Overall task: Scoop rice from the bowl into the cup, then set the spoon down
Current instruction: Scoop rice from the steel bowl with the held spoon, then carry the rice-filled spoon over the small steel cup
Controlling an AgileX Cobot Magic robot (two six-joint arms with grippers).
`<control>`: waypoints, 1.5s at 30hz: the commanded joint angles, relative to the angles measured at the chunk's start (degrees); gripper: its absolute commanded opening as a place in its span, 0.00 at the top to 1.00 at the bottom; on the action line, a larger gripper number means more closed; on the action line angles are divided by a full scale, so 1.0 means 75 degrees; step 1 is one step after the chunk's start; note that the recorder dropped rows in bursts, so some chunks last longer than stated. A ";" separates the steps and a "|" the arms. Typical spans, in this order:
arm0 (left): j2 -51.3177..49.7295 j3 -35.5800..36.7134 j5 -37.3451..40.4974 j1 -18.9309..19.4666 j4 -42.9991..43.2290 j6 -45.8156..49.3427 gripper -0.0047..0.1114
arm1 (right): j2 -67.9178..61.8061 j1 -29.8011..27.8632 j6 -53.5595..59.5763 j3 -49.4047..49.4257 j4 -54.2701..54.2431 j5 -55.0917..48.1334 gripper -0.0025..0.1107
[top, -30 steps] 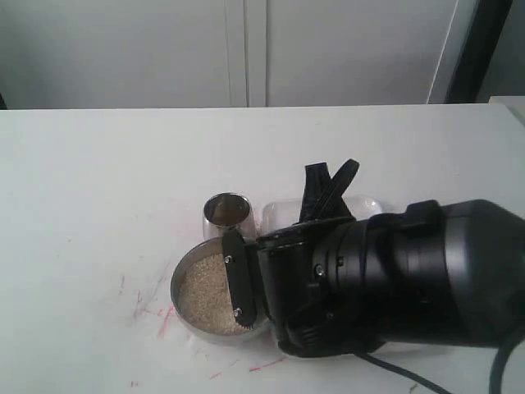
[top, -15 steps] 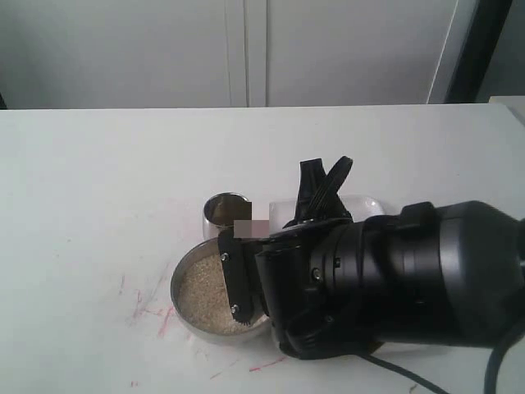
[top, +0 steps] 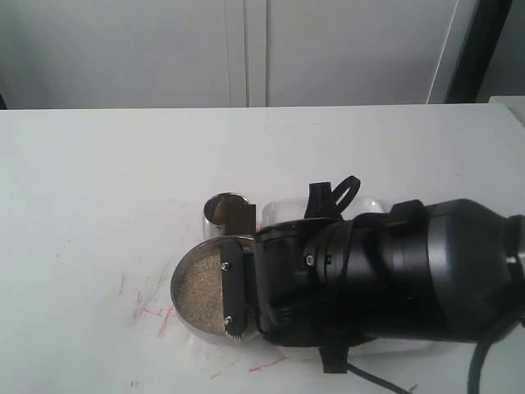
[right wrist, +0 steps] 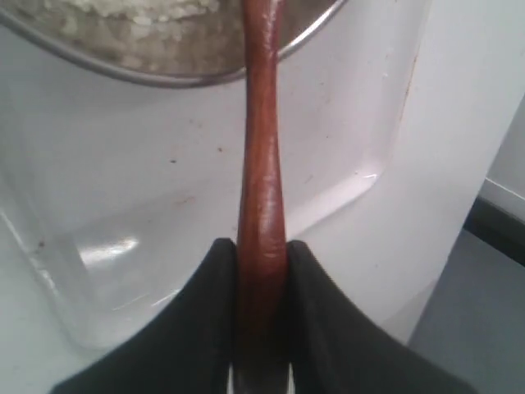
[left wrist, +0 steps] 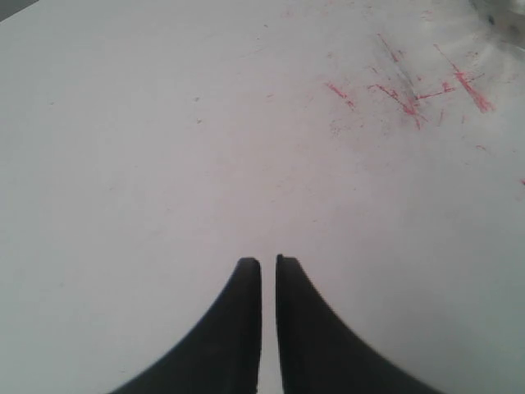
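Observation:
The steel bowl (top: 175,289) holds off-white rice (top: 197,291) at the table's front middle. The small steel cup (top: 221,212) stands just behind it. My right arm (top: 385,279) hangs low over the bowl's right side and hides that part of it. In the right wrist view my right gripper (right wrist: 261,246) is shut on the slim reddish-brown handle of the spoon (right wrist: 261,156), which runs over the bowl's rim (right wrist: 164,78) toward the rice (right wrist: 148,10). The spoon's oval end is out of view. My left gripper (left wrist: 268,261) is partly open and empty over bare white table.
A clear plastic tray (top: 283,212) lies right of the cup, under my right arm; it also shows below the spoon handle as the tray (right wrist: 123,271). Red scribbles (top: 152,310) mark the white table left of the bowl. The table's edge (right wrist: 459,238) drops off nearby.
My right arm has sunk lower and rolled over the bowl, covering more of its right side. Bowl and cup have stayed put.

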State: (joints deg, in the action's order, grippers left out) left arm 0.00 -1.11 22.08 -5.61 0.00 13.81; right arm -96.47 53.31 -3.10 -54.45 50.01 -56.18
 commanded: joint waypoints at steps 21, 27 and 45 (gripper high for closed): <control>0.0000 0.0070 0.0373 -0.0042 -0.0043 -0.0045 0.84 | -0.0027 -0.2045 0.3635 -0.1493 -0.6904 -0.0493 0.98; 0.0000 0.0070 0.0373 -0.0042 -0.0043 -0.0045 0.84 | 0.0271 -0.2482 0.4222 -0.1406 -0.7423 -0.0227 0.98; 0.0000 0.0070 0.0373 -0.0042 -0.0043 -0.0045 0.84 | 0.1701 -0.3148 0.2752 -0.0934 -0.6749 -0.0147 0.98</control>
State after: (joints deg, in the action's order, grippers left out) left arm 0.00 -1.11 22.08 -5.61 0.00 13.81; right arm -82.43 30.29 19.62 -58.26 -2.24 -56.48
